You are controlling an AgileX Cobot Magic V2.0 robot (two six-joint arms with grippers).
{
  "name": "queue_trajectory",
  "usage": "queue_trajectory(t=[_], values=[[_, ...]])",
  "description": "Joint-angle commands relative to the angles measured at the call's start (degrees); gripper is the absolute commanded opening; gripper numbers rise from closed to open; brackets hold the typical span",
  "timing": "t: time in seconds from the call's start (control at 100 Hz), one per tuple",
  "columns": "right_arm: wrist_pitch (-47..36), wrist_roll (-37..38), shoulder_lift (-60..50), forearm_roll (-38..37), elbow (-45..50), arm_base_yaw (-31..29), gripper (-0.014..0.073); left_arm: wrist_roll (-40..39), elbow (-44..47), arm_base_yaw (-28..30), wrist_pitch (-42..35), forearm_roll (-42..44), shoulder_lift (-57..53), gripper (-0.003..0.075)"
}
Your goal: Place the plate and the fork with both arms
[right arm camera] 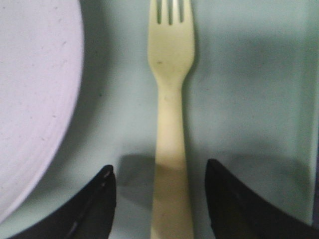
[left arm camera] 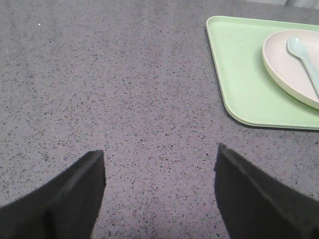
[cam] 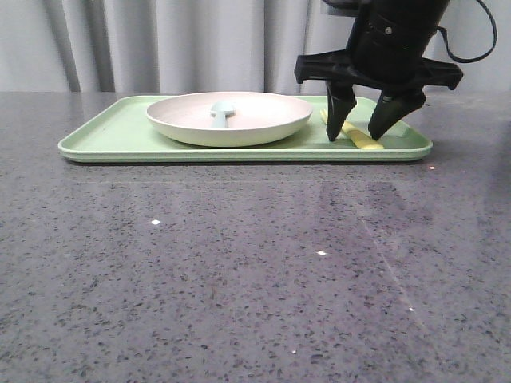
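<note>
One end effector, the right end effector (cam: 365, 132), appears in your front view; its upper body is cut off by the frame edge. Its fingers are spread and straddle the handle of the fork (cam: 354, 135), which lies flat on the tray (cam: 112, 136) just beside the plate (cam: 229, 117). In that view the fingers hide only a small part of the fork, and you cannot tell whether the tips touch the tray. Your right wrist view shows the fork (right arm camera: 171, 124) centred between the two fingers, apart from both, its tines pointing away from them; the handle end is cut off at the frame edge, and only an arc of the plate (right arm camera: 35, 94) shows. The spoon (cam: 221, 112) rests in the plate. The left end effector (left arm camera: 159, 164) shows only in its own wrist view, fingers spread over bare counter (left arm camera: 124, 89), well apart from the tray corner.
</note>
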Motion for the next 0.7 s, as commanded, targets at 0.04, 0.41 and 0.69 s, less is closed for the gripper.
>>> queue_trajectory(t=[0.04, 0.41, 0.69], values=[[-3.03, -0.54, -5.42, -1.14, -1.31, -0.36, 0.0423, -0.41, -1.59, 0.24, -4.25, -0.39, 0.03, 0.0462], [-1.11, -0.54, -18.89, -9.0, -1.31, -0.36, 0.0423, -0.41, -1.59, 0.24, -4.25, -0.39, 0.03, 0.0462], [-0.34, 0.05, -32.43, -15.63, 6.72, -0.36, 0.0423, -0.41, -1.59, 0.24, -4.25, -0.39, 0.03, 0.0462]])
